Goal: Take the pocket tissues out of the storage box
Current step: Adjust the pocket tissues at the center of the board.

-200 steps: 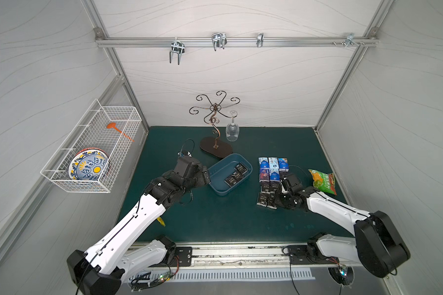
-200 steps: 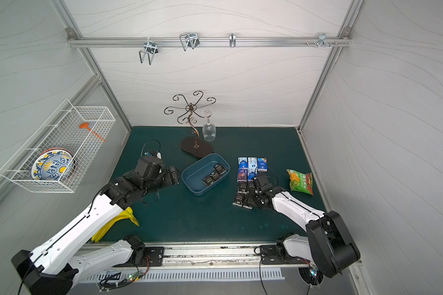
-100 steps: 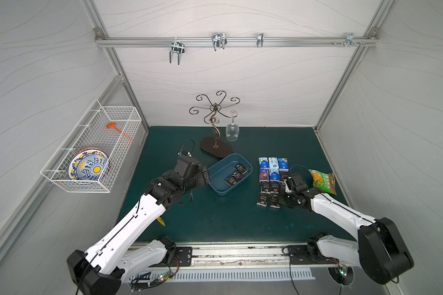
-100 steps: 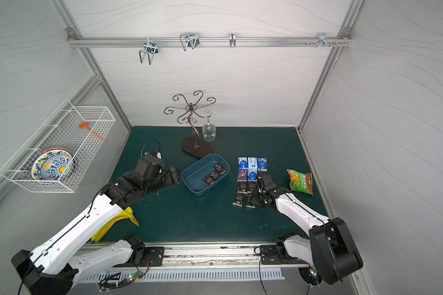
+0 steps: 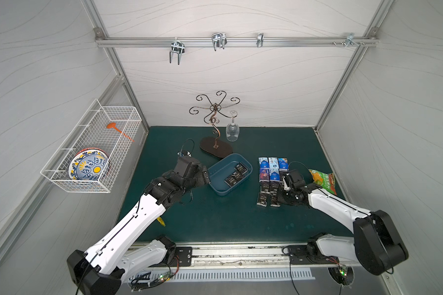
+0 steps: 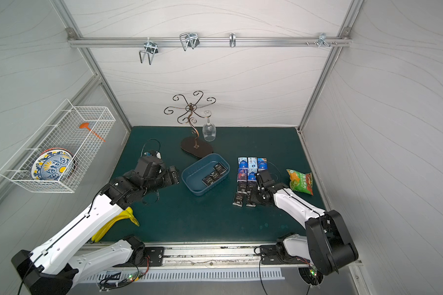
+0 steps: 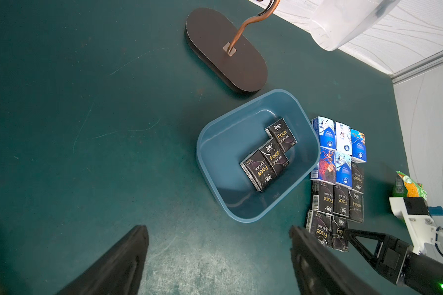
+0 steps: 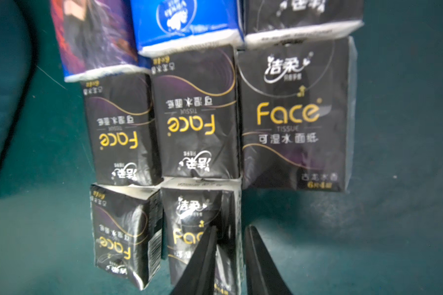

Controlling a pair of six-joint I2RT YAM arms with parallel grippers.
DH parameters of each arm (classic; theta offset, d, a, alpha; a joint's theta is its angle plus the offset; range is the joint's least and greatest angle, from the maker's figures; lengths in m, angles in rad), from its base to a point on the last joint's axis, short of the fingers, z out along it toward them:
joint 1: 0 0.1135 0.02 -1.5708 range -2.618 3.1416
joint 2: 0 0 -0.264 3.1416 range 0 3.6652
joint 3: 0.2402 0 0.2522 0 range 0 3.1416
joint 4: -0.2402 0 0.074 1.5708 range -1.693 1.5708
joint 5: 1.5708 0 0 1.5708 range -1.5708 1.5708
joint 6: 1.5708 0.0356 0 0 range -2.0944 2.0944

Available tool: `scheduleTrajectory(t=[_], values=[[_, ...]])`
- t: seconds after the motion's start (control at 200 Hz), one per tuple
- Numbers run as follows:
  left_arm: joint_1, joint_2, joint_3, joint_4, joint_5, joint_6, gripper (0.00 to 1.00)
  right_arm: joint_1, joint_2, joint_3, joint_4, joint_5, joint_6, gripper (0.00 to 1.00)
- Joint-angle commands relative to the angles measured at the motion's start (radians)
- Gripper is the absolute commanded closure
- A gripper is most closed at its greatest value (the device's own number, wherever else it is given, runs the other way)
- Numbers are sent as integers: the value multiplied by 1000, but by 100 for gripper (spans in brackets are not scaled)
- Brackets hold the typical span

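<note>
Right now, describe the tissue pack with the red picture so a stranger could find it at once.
Find the blue storage box; beside it, toward the snack bag, pocket tissues lie in a grid. In the second row from the back wall, take the pack nearest the box: only it shows a red-and-dark picture, its neighbours being blue-white or black.

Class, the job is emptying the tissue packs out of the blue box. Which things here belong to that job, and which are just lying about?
Belong to the job: storage box; three black pocket tissues inside it; packs laid out beside it.

Lying about: snack bag; glass stand; wine glass; wire basket; plate; banana.
</note>
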Motion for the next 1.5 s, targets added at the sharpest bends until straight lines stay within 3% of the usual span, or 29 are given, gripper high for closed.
scheduleTrajectory(t=[0.0,0.425,0.615,0.79,0.951,1.136,1.496], values=[[-6,1,42,33,-16,5,10,-10,13,23,-33,16,-21,74],[-7,9,42,36,-15,0,10,-4,-110,68,-114,-23,-40,65],[-9,10,44,36,-18,-3,10,122,-147,112,-155,14,-19,63],[-10,11,47,35,-20,-8,10,310,-31,149,-62,10,11,63],[-16,1,52,20,-32,-8,10,410,138,228,2,33,23,63],[-17,-15,53,3,-49,-2,10,425,249,266,37,52,33,64],[-17,-9,58,9,-46,-2,9,371,237,194,53,41,40,64]])
